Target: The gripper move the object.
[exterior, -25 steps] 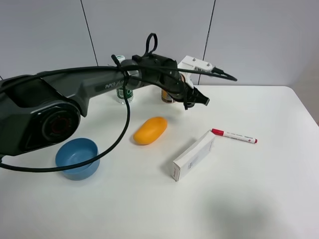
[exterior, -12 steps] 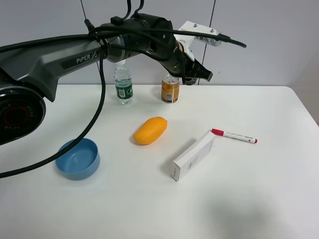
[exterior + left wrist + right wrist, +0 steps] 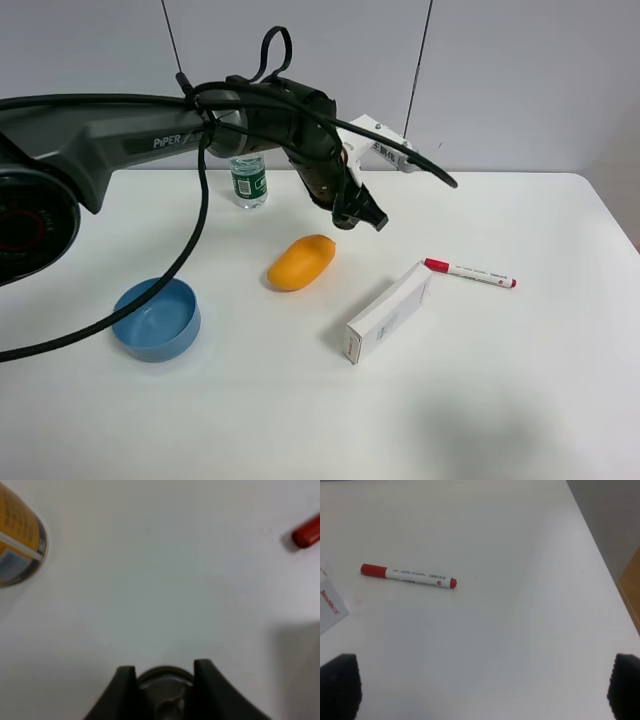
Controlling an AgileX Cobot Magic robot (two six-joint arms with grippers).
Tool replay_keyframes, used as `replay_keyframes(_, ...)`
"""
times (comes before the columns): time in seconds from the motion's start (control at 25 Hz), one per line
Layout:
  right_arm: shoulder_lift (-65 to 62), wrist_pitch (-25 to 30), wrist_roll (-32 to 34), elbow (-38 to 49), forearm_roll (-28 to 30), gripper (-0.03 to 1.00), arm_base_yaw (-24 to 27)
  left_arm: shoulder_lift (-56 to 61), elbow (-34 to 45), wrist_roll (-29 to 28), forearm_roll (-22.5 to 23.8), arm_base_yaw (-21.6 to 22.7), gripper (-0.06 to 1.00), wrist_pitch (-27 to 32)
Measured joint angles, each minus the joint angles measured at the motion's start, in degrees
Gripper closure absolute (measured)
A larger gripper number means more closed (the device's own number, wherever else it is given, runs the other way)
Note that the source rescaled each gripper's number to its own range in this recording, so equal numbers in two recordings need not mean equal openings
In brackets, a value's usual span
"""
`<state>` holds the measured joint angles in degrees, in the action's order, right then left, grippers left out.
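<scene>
Within the last second the left tool rose high behind the mango and has now dropped low again over the counter, nearer the mango than before. Its fingers are clamped on the capsule, which rides between them with the can and the marker well off to either side. The carry therefore looks well along, with a set-down the likely next step, while the right tool hangs spread wide and empty.
</scene>
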<state>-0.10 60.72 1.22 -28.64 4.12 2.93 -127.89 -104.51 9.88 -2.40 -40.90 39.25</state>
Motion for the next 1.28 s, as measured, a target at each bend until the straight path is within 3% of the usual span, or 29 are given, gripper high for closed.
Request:
replay_keyframes(0.32,0.0,0.0,0.0,0.0,0.0,-0.03,0.0,12.79,7.12,0.51,2.79,1.84,0.94,-0.31)
replay_keyframes(0.76,0.0,0.0,0.0,0.0,0.0,-0.03,0.0,37.63,35.96,-0.6,3.45,9.69,0.94,-7.51)
replay_keyframes(1.08,0.0,0.0,0.0,0.0,0.0,-0.03,0.0,55.81,56.79,-13.02,3.51,16.81,0.94,-12.7)
replay_keyframes(1.28,0.0,0.0,0.0,0.0,0.0,-0.03,0.0,61.9,69.04,-21.07,3.61,18.34,0.94,-21.63)
